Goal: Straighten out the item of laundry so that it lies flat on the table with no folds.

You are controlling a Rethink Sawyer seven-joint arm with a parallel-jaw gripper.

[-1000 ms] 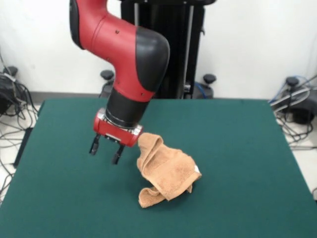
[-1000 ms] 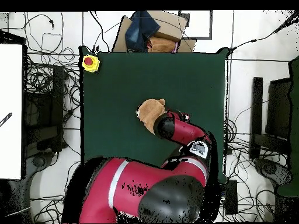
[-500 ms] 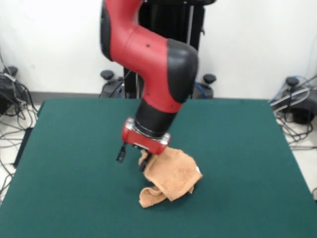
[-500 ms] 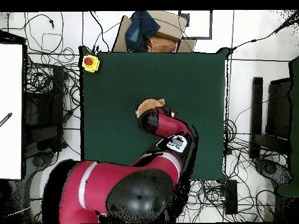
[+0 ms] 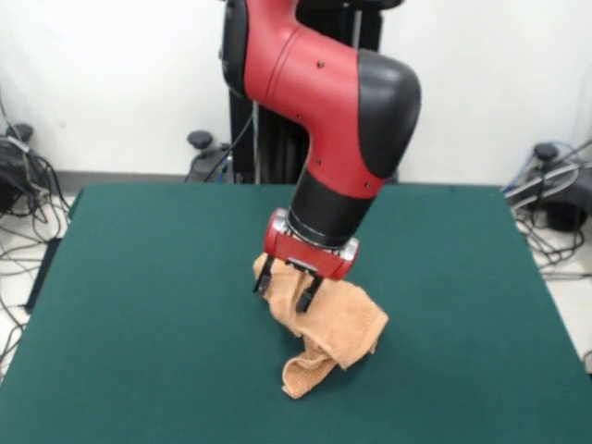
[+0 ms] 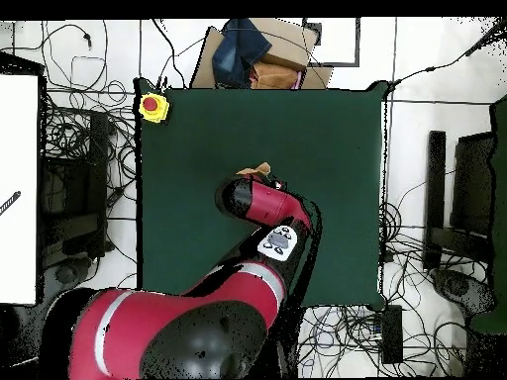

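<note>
My two-fingered black gripper (image 5: pixel 284 287) hangs over the crumpled light-brown terry towel (image 5: pixel 338 328), which lies bunched in a heap near the middle of the large table covered in dark green felt-like cloth (image 5: pixel 139 314). From the front I can see my fingers spread apart, one at the towel's upper left edge and the other against its top folds; whether they pinch any cloth I cannot tell. A rolled tail of the towel trails toward the table's near edge. From overhead my red and black arm (image 6: pixel 262 208) covers nearly all of it, leaving only a sliver of tan (image 6: pixel 259 170) showing. That view alone shows the yellow box with a red button (image 6: pixel 152 106) at a table corner
</note>
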